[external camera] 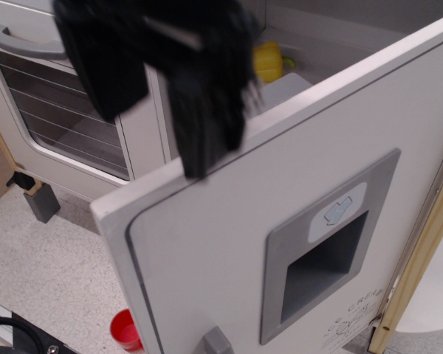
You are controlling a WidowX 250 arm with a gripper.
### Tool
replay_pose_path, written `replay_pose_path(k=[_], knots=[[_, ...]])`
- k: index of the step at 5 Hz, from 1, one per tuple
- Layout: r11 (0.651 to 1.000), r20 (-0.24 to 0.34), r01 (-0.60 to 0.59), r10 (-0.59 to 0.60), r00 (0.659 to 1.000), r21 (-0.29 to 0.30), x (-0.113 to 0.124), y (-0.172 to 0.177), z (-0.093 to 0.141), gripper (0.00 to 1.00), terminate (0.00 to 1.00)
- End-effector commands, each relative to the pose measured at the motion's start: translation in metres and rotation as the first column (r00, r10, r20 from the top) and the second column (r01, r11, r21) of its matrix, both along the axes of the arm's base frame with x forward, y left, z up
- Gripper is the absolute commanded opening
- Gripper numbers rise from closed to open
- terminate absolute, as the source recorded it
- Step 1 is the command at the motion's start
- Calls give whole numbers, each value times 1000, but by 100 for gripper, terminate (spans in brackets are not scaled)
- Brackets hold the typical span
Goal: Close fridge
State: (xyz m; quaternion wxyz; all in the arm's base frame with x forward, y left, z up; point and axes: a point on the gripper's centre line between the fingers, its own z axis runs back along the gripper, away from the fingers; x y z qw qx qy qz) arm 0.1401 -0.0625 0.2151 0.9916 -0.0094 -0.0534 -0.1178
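Note:
The white fridge door (221, 243) stands wide open, swung toward the camera, with its grey dispenser panel (328, 251) and the top of its grey handle (215, 341) showing. Behind it the fridge's inside (317, 44) holds a yellow pepper (267, 60) on a shelf. My black gripper (159, 140) hangs in front of the door's upper left edge. Its jaws are apart and hold nothing. The right finger (207, 125) overlaps the door's top edge; I cannot tell whether it touches.
A white oven (59, 110) with a barred window and a grey handle stands at the left. A small grey block (43, 200) sits at its foot. A red cup (124, 330) lies on the speckled floor below the door. A wooden frame post (417, 258) borders the right.

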Motion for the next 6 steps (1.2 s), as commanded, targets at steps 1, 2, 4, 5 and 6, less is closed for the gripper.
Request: replay_pose_path(k=[1,2,4,5,6], knots=[[999,22,-15,14,1000,48,3,-3,-13,100,0],[997,35,-62,60,998,43,16,8,-7,100,0],[990,63,-123,118,991,67,44,34,4,100,0],[987,96,-134,125,987,87,51,38,6,100,0],[984,115,-150,138,984,100,51,44,13,100,0]])
